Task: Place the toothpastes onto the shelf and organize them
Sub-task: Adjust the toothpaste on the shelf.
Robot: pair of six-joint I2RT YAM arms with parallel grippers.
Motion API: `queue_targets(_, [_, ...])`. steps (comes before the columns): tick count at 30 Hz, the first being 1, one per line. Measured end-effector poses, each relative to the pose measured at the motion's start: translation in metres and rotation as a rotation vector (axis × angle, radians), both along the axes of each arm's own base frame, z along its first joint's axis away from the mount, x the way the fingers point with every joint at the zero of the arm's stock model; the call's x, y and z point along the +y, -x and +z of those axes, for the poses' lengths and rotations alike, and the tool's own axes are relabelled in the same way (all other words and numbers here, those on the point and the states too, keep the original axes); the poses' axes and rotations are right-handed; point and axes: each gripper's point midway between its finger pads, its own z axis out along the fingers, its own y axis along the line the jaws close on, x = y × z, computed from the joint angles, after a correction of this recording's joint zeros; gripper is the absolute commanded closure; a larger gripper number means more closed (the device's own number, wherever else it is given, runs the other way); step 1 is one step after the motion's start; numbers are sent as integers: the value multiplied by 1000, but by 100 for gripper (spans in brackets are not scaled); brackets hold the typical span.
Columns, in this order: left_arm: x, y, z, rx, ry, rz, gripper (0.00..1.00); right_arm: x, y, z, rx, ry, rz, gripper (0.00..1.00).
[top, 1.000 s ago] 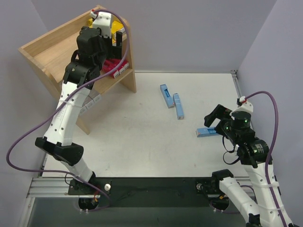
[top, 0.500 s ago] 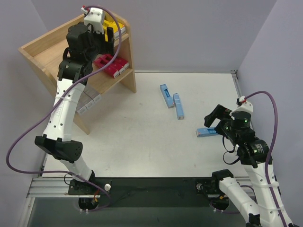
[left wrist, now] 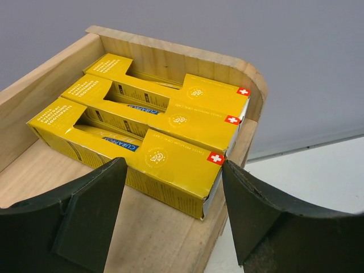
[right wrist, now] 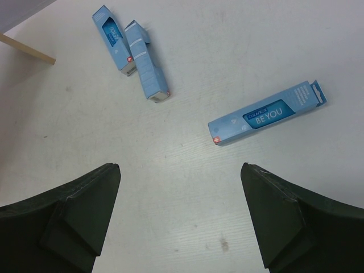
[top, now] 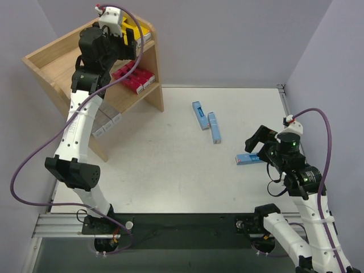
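The right gripper (right wrist: 179, 168) hangs over the tabletop near its right edge, jaws apart and empty. Just beyond it lies a light blue carton (right wrist: 267, 114) lettered BE YOU. Two more blue cartons (right wrist: 147, 71) lie mid-table. At the far left corner, the left gripper (left wrist: 173, 165), jaws apart, hovers over three yellow cartons (left wrist: 170, 122) lying side by side on top of the shelf (left wrist: 170, 54).

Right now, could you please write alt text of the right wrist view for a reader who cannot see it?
Three light blue toothpaste cartons lie flat on the white table: two close together at upper left, a lone carton printed BE YOU at right. The open right gripper holds nothing, its dark fingers framing the bottom corners.
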Motion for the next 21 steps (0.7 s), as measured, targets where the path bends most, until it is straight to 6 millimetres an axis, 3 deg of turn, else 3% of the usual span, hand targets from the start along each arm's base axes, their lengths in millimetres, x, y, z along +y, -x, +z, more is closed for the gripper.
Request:
queue_targets(8, [9, -11, -3, -32, 13, -8, 20, 0, -1, -2, 12, 2, -1, 8])
queue_targets(21, [5, -6, -1, -70, 83, -61, 19, -1, -3, -4, 19, 3, -6, 8])
